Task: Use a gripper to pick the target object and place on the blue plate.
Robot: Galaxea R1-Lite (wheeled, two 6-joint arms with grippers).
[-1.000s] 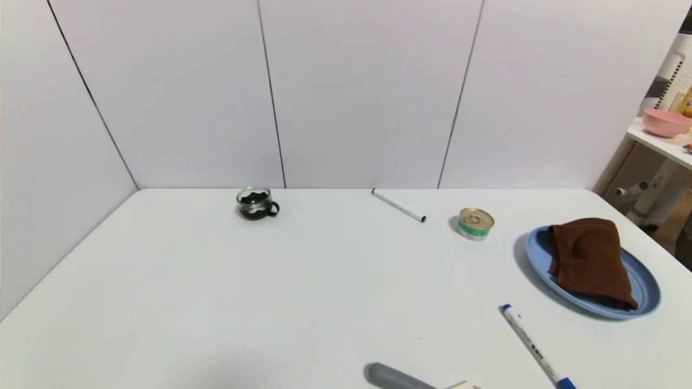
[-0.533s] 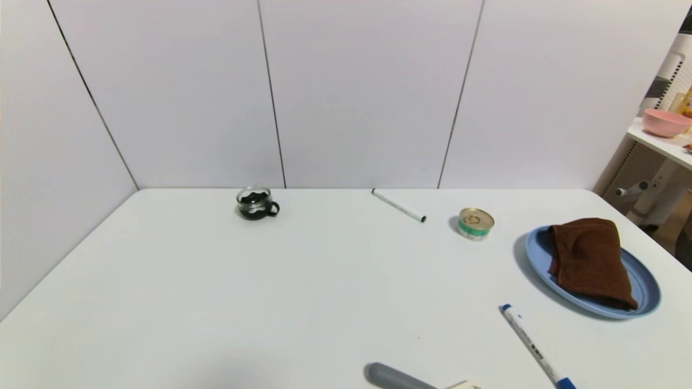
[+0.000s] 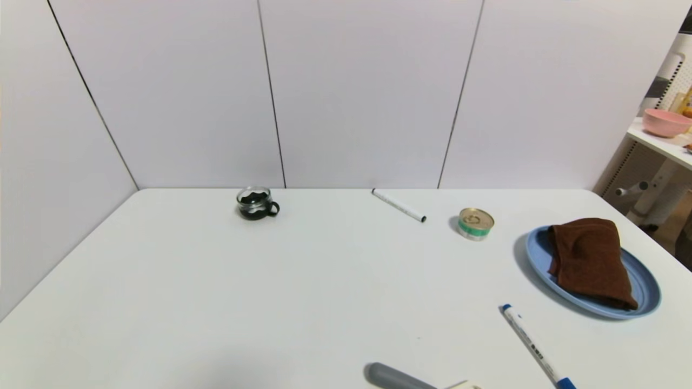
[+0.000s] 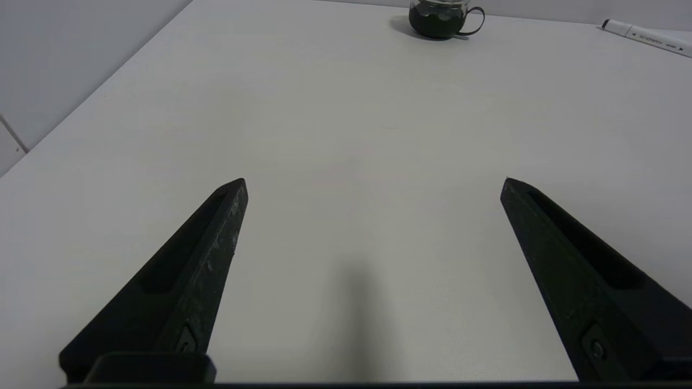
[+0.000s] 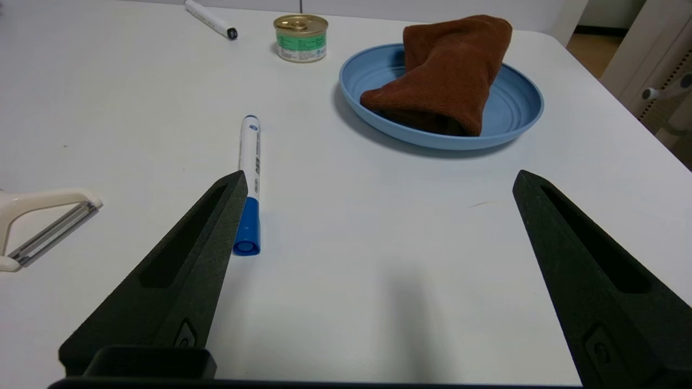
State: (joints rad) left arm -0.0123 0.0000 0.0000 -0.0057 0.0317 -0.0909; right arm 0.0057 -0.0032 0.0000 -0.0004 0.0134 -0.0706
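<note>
The dark brown folded towel [image 3: 590, 261] [image 5: 443, 73] lies on the light-blue plate [image 3: 646, 292] [image 5: 519, 102] at the table's right side, one end draped over the far rim. My right gripper [image 5: 378, 181] is open and empty, low over the near table, well short of the plate. My left gripper [image 4: 374, 183] is open and empty too, over bare table on the left. Neither gripper shows in the head view.
A gold-topped green tin [image 3: 475, 223] [image 5: 300, 37] stands left of the plate. A blue-capped marker [image 3: 535, 347] [image 5: 250, 178] lies near my right gripper, a black-tipped marker [image 3: 399, 205] farther back, a glass cup [image 3: 256, 202] [image 4: 440, 17] back left, a peeler [image 5: 43, 221] near the front edge.
</note>
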